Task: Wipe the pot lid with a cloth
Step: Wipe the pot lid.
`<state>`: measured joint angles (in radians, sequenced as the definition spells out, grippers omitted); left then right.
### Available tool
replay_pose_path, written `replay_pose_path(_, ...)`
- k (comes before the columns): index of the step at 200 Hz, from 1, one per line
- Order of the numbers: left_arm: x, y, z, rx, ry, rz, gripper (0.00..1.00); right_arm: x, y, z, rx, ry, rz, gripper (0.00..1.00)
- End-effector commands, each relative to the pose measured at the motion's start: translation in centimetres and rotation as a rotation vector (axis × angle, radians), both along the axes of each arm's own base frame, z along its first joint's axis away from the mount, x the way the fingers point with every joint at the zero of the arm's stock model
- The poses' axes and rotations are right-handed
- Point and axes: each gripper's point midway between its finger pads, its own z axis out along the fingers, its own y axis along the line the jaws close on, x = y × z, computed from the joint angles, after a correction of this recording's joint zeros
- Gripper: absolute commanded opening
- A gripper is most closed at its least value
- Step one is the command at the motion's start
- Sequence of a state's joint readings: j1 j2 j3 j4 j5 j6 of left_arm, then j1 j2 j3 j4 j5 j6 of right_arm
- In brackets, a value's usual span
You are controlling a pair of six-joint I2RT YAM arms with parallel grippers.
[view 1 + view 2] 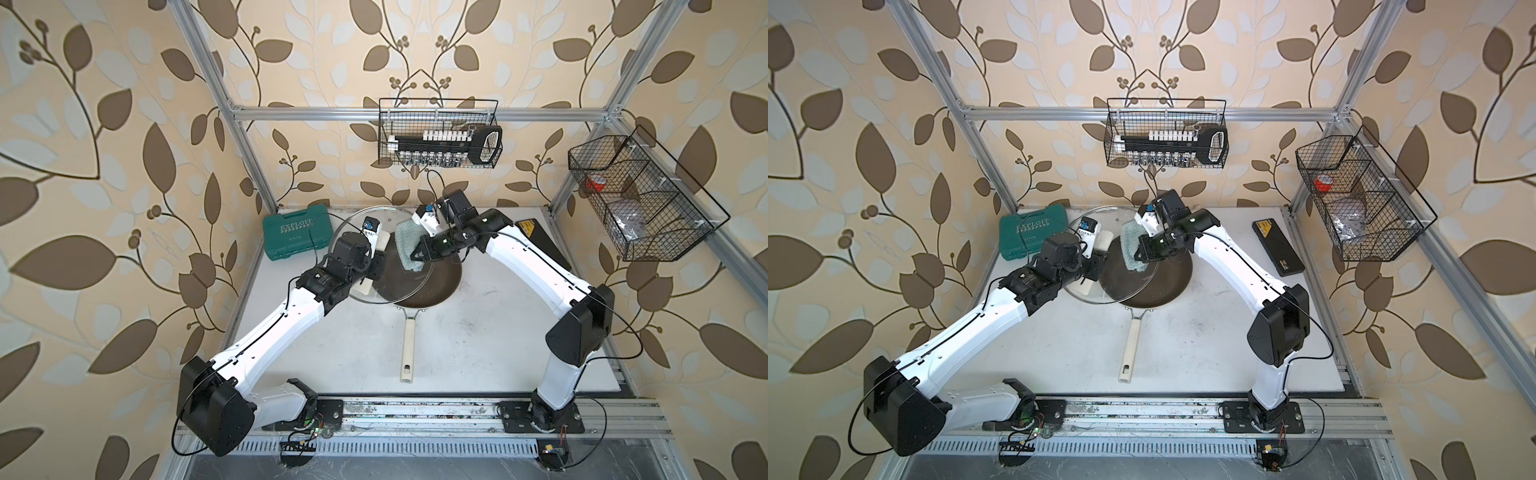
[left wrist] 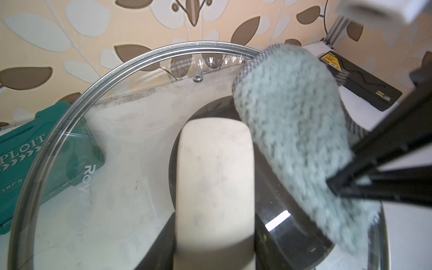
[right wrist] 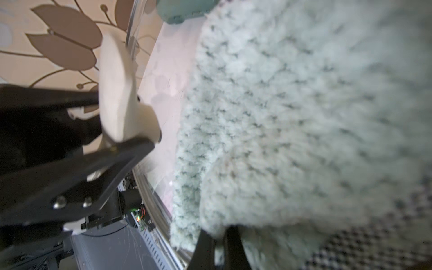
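Note:
The pot lid (image 1: 384,216) (image 1: 1117,214), clear glass with a metal rim, is held tilted over a dark frying pan (image 1: 440,282). My left gripper (image 1: 376,266) (image 1: 1098,266) (image 2: 215,257) is shut on its cream bar handle (image 2: 215,175) (image 3: 117,93). The cloth (image 1: 409,249) (image 1: 1133,249) (image 2: 292,128) (image 3: 304,117), pale green and knitted, lies against the glass (image 2: 117,140) beside the handle. My right gripper (image 1: 417,255) (image 1: 1140,255) (image 3: 219,245) is shut on the cloth's lower edge. The cloth hides much of the right wrist view.
The pan's cream handle (image 1: 409,349) points toward the table's front. A green tool case (image 1: 297,235) lies at the back left, a black case (image 1: 540,241) at the back right. Wire baskets hang on the back wall (image 1: 440,133) and right wall (image 1: 640,195).

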<state>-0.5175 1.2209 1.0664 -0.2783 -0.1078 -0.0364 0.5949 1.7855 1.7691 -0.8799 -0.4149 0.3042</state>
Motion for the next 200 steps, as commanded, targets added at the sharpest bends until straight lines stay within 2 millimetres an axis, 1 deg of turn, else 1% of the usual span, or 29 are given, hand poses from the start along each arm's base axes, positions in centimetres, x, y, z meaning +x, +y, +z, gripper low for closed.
replay_pose_path(1,0.9,0.0,15.2,-0.26,-0.419,0.039,0.0,-2.9,1.4,0.2,0.027,-0.008,0.029,0.0)
replay_pose_path(15,1.0,-0.1,15.2,-0.268,-0.415,0.039,0.0,-4.5,2.3,-0.3,0.028,-0.001,0.047,0.0)
replay_pose_path(21,1.0,-0.1,15.1,-0.271,-0.413,0.038,0.0,-4.6,2.3,-0.6,0.03,0.006,0.041,0.0)
replay_pose_path(23,1.0,-0.2,15.1,-0.272,-0.413,0.038,0.0,-5.2,2.8,-0.7,0.031,0.007,0.057,0.0)
replay_pose_path(26,1.1,-0.2,15.1,-0.275,-0.411,0.039,0.0,-5.6,3.1,-0.8,0.033,0.011,0.064,0.0)
replay_pose_path(37,1.1,-0.2,15.1,-0.278,-0.41,0.041,0.0,-6.3,3.6,-1.1,0.034,0.018,0.076,0.0)
replay_pose_path(51,1.1,-0.2,15.0,-0.28,-0.407,0.038,0.0,-6.6,3.7,-1.4,0.035,0.026,0.078,0.0)
replay_pose_path(75,1.0,-0.1,15.1,-0.277,-0.407,0.039,0.0,-5.9,3.4,-1.1,0.022,0.009,0.066,0.0)
replay_pose_path(100,0.6,0.1,15.2,-0.271,-0.411,0.038,0.0,-4.4,2.7,0.0,0.029,-0.007,0.04,0.0)
replay_pose_path(108,0.6,0.2,15.2,-0.268,-0.411,0.039,0.0,-4.3,2.8,0.4,0.036,-0.009,0.046,0.0)
replay_pose_path(110,0.5,0.2,15.2,-0.268,-0.411,0.04,0.0,-3.6,2.3,0.6,0.038,-0.011,0.029,0.0)
replay_pose_path(113,0.5,0.2,15.3,-0.267,-0.412,0.039,0.0,-3.2,2.0,0.7,0.04,-0.013,0.02,0.0)
replay_pose_path(138,0.2,0.4,15.3,-0.261,-0.415,0.039,0.0,-0.5,0.4,1.8,0.054,-0.032,-0.03,0.0)
replay_pose_path(163,0.0,0.2,15.5,-0.27,-0.415,0.023,0.0,2.7,-0.7,2.2,0.069,-0.027,-0.071,0.0)
replay_pose_path(187,-0.6,-1.3,15.6,-0.298,-0.404,-0.067,0.0,5.4,-0.6,1.8,0.032,-0.04,-0.09,0.0)
replay_pose_path(200,-0.9,-2.1,15.7,-0.313,-0.397,-0.108,0.0,6.7,0.0,1.8,0.029,-0.049,-0.094,0.0)
